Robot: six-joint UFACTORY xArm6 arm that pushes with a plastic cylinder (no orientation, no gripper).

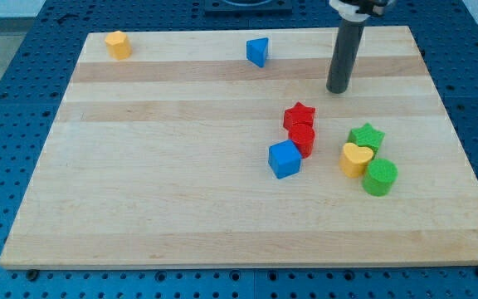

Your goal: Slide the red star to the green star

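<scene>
While my tip (pixel 338 90) hovers behind and right of red star (pixel 299 115), green star (pixel 367 135) rightward

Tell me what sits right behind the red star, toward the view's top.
Only bare board lies right behind the red star. My tip stands farther up, to the view's right, apart from it. The second red block touches its near side, partly covered by it.

No readable text, labels, brands, numbers or signs anywhere: blocks, wooden board (pixel 181 208) and blue perforated table (pixel 7 50) are all unmarked.
</scene>
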